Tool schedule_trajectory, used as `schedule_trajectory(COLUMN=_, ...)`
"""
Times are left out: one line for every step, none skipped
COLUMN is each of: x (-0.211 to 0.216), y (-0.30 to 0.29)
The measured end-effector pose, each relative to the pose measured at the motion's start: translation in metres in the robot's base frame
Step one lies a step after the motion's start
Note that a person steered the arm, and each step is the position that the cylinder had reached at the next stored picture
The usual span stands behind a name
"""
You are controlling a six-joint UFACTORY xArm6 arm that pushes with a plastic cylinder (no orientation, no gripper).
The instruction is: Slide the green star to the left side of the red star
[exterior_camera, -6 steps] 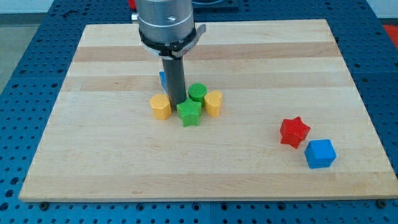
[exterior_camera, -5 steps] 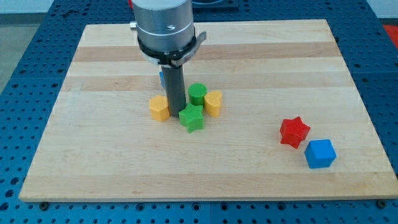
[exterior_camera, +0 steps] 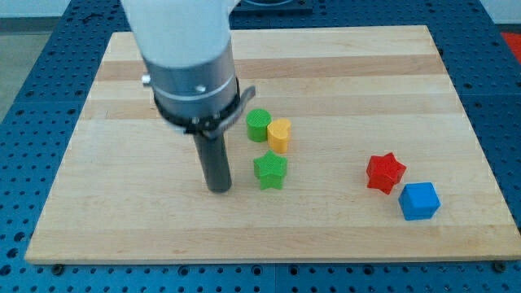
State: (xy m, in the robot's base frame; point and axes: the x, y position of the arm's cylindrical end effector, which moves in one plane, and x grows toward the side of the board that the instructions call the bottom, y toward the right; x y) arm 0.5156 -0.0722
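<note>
The green star (exterior_camera: 269, 170) lies on the wooden board near the middle, a little toward the view's bottom. The red star (exterior_camera: 384, 172) lies well to its right, at about the same height. My tip (exterior_camera: 218, 189) rests on the board to the left of the green star, with a small gap between them. The rod stands upright under the arm's grey body.
A green cylinder (exterior_camera: 258, 124) and a yellow block (exterior_camera: 279, 135) sit just above the green star. A blue cube (exterior_camera: 419, 200) touches the red star's lower right. The arm's body hides the board at the upper left of the group, where other blocks stood.
The green star has slid down and to the right, away from the cluster. My tip has moved down and a little left, away from the star. The arm now hides the other yellow block and the blue block.
</note>
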Motion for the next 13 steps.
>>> schedule_trajectory(x=-0.031, y=0.022)
schedule_trajectory(x=-0.005, y=0.118)
schedule_trajectory(x=0.024, y=0.178)
schedule_trajectory(x=0.03, y=0.156)
schedule_trajectory(x=0.017, y=0.13)
schedule_trajectory(x=0.011, y=0.094)
schedule_trajectory(x=-0.005, y=0.066)
schedule_trajectory(x=-0.013, y=0.031)
schedule_trajectory(x=0.015, y=0.004)
schedule_trajectory(x=0.039, y=0.046)
schedule_trajectory(x=0.039, y=0.082)
schedule_trajectory(x=0.038, y=0.109)
schedule_trajectory(x=0.038, y=0.155)
